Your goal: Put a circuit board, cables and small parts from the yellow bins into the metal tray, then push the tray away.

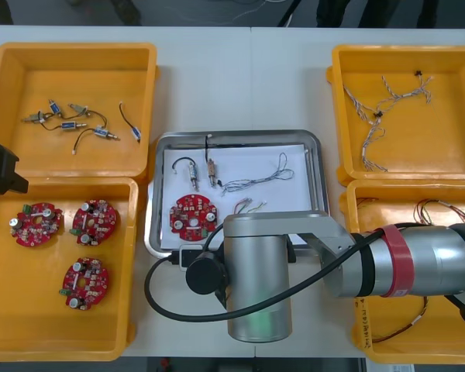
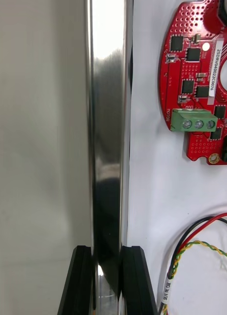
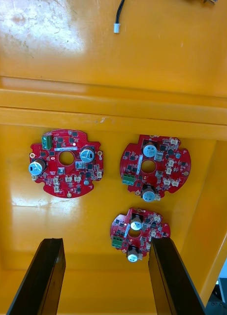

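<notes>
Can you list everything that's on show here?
Bins: four, yellow, two at each side of the table.
Tray: one, metal, white inside, between the bins.
Circuit boards: four, red; three in the near left bin, one in the tray.
Small metal parts: several, silvery, far left bin; two in the tray.
Cables: blue-white twisted, far right bin; red-yellow, near right bin; one each in the tray.
Left hand: one, black fingers, open above the boards.
Right hand: one, black fingers, shut on the tray's near rim.

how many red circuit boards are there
4 boards. Three lie in the left near yellow bin, two side by side, one nearer. One lies in the metal tray, whose near edge the right arm hides.
</notes>
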### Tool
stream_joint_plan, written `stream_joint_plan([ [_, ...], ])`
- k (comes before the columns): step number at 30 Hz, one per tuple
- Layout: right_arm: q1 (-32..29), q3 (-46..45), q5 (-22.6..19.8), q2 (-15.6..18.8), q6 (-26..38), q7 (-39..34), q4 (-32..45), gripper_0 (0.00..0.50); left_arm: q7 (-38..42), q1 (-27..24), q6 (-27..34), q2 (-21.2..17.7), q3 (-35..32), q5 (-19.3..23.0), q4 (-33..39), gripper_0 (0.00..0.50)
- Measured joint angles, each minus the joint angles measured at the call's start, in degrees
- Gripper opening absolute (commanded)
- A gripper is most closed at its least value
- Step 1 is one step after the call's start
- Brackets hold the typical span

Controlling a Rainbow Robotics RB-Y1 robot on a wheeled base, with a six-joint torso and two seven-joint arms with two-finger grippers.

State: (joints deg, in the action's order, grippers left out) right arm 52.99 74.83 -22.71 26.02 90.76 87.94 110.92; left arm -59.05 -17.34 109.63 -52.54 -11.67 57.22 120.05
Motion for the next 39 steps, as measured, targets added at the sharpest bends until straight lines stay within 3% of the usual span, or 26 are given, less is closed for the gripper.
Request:
stream_joint_plan([
  [39, 11.74, 0.01, 0.75, 1.28, -9.24, 0.0, -11.67, 0.026, 0.0, 0.0, 0.0, -0.01, 0.0, -0.01, 0.02, 0.5],
])
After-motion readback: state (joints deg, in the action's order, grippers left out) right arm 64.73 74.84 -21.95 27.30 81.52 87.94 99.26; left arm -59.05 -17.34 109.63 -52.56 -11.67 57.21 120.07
